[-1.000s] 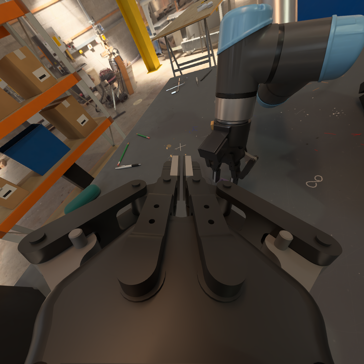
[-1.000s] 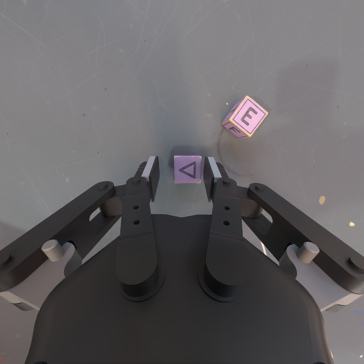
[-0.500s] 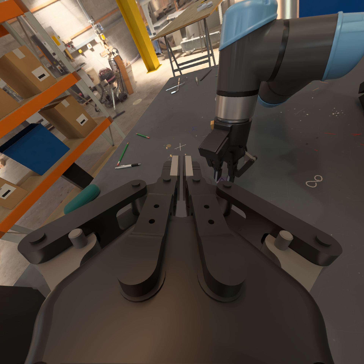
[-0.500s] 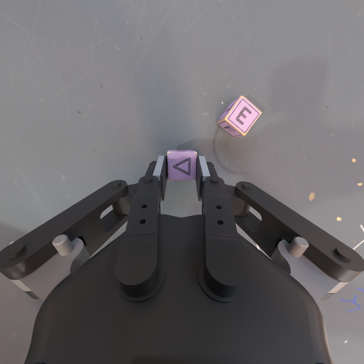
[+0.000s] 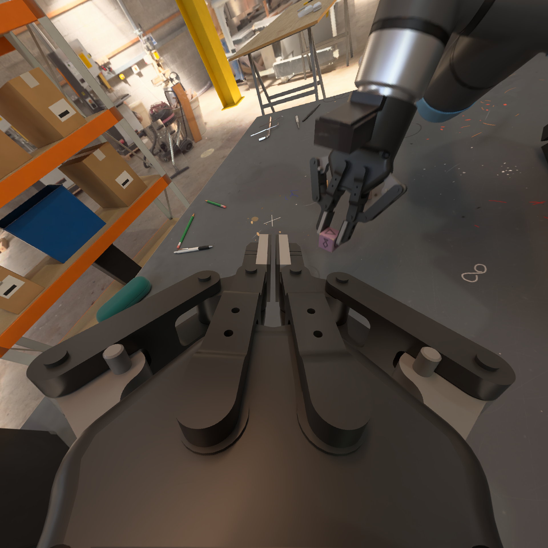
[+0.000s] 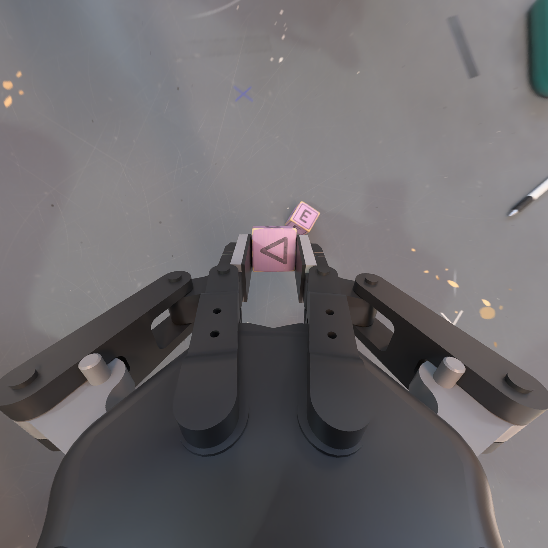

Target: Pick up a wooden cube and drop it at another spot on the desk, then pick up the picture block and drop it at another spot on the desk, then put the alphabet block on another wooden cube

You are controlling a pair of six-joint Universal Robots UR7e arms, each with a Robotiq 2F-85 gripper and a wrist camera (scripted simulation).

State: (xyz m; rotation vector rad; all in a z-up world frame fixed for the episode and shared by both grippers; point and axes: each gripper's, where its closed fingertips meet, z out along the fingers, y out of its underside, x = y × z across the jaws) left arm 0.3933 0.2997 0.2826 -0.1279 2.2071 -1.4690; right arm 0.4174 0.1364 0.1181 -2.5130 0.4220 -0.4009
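Observation:
My right gripper [image 6: 274,250] is shut on a pink picture block [image 6: 274,249] with a triangle on its face and holds it above the grey desk [image 6: 118,148]. The left wrist view shows that gripper [image 5: 333,231] with the block [image 5: 327,242] lifted off the desk. A second pink block with a letter on it [image 6: 303,218] lies on the desk below, partly hidden behind the held block. My left gripper [image 5: 272,244] is shut and empty, hovering above the desk left of the held block.
A teal case [image 5: 123,298] lies at the desk's left edge, also in the right wrist view [image 6: 538,47]. A pen [image 5: 192,249] and green pencils [image 5: 185,231] lie nearby. Orange shelving with cardboard boxes [image 5: 38,106] stands left of the desk.
My right gripper closed on the picture block and lifted it well above the desk; the letter block now looks smaller and farther below. The left gripper has not moved.

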